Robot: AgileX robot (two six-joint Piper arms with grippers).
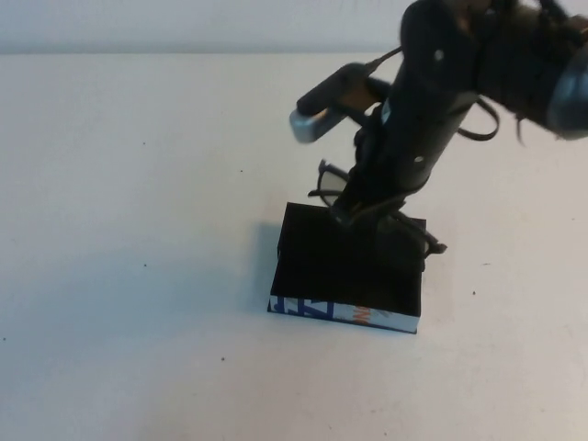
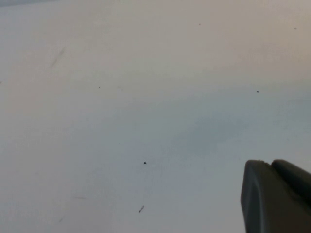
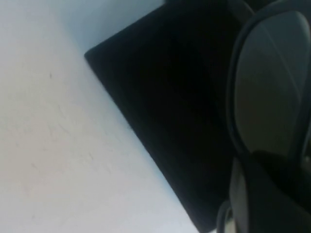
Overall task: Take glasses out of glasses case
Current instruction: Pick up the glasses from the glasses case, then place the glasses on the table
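Note:
The glasses case (image 1: 331,266) is a black box with a white printed front edge, lying at mid-table. My right gripper (image 1: 356,211) reaches down over the case's far edge and is shut on the glasses (image 1: 327,186), which hang tilted just above that edge. One rim sticks out to the left and a temple (image 1: 430,244) shows at the case's right corner. In the right wrist view a dark lens (image 3: 265,87) sits close above the black case (image 3: 180,97), with my right gripper (image 3: 272,167) at the rim. My left gripper (image 2: 274,196) is shut and empty over bare table.
The white table (image 1: 138,230) extends on all sides of the case. The right arm's dark body and cables (image 1: 478,64) hang above the case's far right side. The left arm is out of the high view.

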